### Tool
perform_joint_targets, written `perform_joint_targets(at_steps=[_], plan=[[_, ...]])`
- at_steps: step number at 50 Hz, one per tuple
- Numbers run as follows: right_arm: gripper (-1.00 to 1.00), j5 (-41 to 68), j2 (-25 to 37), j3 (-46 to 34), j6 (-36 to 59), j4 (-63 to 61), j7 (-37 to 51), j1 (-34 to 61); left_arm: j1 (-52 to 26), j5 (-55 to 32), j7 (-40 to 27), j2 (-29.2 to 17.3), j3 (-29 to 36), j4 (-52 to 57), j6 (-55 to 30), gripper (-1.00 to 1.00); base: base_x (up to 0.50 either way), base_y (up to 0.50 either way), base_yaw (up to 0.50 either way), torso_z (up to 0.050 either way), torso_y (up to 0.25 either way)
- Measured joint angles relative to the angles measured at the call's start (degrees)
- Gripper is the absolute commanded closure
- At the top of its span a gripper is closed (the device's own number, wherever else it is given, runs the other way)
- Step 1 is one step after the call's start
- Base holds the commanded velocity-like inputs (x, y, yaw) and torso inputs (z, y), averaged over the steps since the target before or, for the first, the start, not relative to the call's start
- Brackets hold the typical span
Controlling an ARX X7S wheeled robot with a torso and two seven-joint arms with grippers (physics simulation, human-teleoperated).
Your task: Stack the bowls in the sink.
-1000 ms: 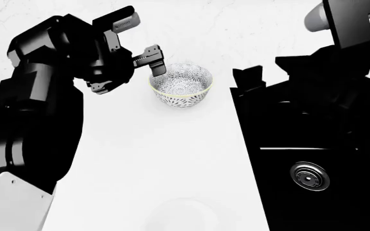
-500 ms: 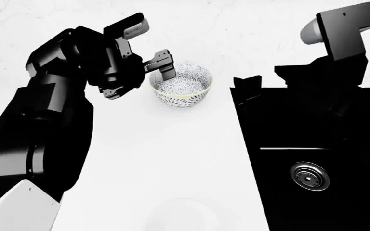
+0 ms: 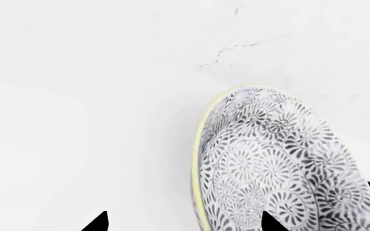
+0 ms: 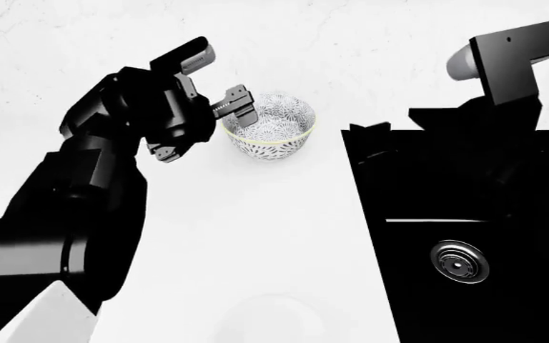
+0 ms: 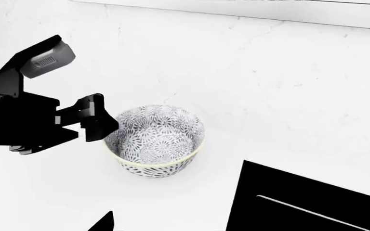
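- Landmark: patterned bowl (image 4: 269, 126). It sits upright on the white desk (image 4: 246, 236), not in the sink.
- Left end effector (image 4: 219, 121) is at the bowl's rim on the side away from the sink. Fingers spread: one finger (image 4: 243, 106) is over the rim inside the bowl, the other outside and lower. They straddle the wall; I can't tell if they touch it.
- My left wrist view shows the bowl (image 3: 275, 168) from close up, pale rim running between the two dark fingertips at the frame edge.
- Right wrist view looks down on the same bowl (image 5: 156, 140) with the left end effector (image 5: 85, 126) at its rim.
- Sink (image 4: 465, 236) is beside the bowl, black basin with the steel drain (image 4: 460, 262) nearer to me than the bowl is.
- Plain white bowl (image 4: 260, 318): faint outline on the desk, well apart from the patterned bowl, near my base.
- Right end effector: only a dark tip (image 5: 102, 222) at the right wrist frame edge; can't tell its state.
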Motion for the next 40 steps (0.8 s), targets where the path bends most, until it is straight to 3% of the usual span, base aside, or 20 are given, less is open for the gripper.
perform_joint_targets(at_steps=[10, 25, 30, 31, 40], plan=[[-1.00, -1.25, 0.25, 0.17, -0.91, -0.23, -1.12, -1.56, 1.91, -9.87, -1.95, 0.00, 8.60, -0.01, 1.84, -1.00, 0.00, 0.00, 0.00, 0.000, 0.000], [-1.00, -2.74, 0.71, 0.32, -2.00, -0.34, -2.51, -3.46, 3.29, -32.52, -3.29, 0.02, 29.35, -0.01, 5.36, -1.00, 0.00, 0.00, 0.00, 0.000, 0.000], [-1.00, -3.18, 0.93, 0.36, -2.32, -0.32, -2.96, -4.00, 3.54, -35.48, -3.78, 0.01, 31.62, 0.06, 6.38, -1.00, 0.00, 0.00, 0.00, 0.000, 0.000], [-1.00, -3.26, 0.97, 0.37, -2.39, -0.33, -3.04, -4.11, 3.60, -35.60, -3.87, 0.02, 31.58, 0.07, 6.53, 1.00, 0.00, 0.00, 0.00, 0.000, 0.000], [-1.00, -3.97, 1.56, 0.70, -3.18, -0.53, -3.88, -5.30, 3.79, -37.05, -4.38, 0.02, 31.87, 0.44, 8.11, 1.00, 0.00, 0.00, 0.00, 0.000, 0.000]])
